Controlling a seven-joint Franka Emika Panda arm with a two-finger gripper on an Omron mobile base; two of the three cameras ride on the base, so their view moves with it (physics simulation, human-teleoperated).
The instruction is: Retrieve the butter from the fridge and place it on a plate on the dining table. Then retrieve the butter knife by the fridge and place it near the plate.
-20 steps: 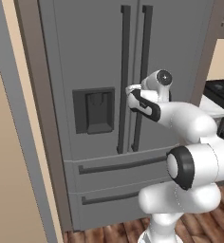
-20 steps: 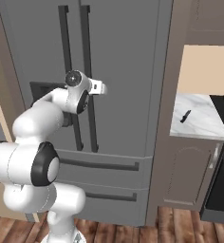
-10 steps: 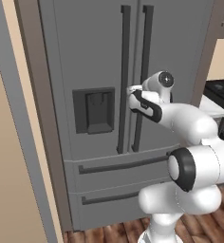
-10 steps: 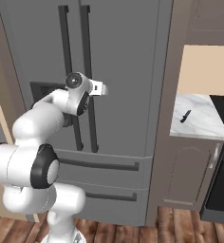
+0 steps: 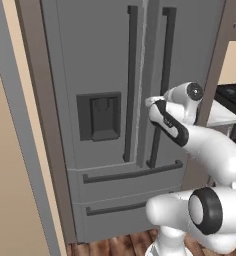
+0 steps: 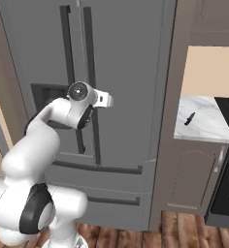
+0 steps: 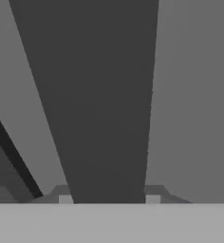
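The gripper (image 7: 109, 198) sits closed around the right door handle (image 5: 160, 85) of the fridge (image 5: 100, 60): in the hand view the broad dark bar runs up from between the two finger tips (image 7: 65, 199), which hug its sides at six o'clock of the frame. A second ago the jaws stood spread before that handle; since then they have pinched in onto it, while the arm has clearly shifted in both base views. That means the grasp for opening is made, and the pull on the door is, as I judge it, already under way. In the left base view the white hand presses against the handle at about three o'clock of the fridge front, beside the left door handle (image 5: 130, 85) and to the right of the dark dispenser recess (image 5: 100, 116); the two lower drawers (image 5: 125, 190) lie below at six o'clock. The right door is open only a crack, so the butter cannot be seen; it is presumably inside, and neither the plate nor the dining table is visible here. In the right base view, at three o'clock from the fridge, a marble counter (image 6: 204, 128) carries a small dark butter knife (image 6: 189, 118), well apart from the gripper and untouched. The door should swing toward the robot's right, so the arm needs room to follow the arc.
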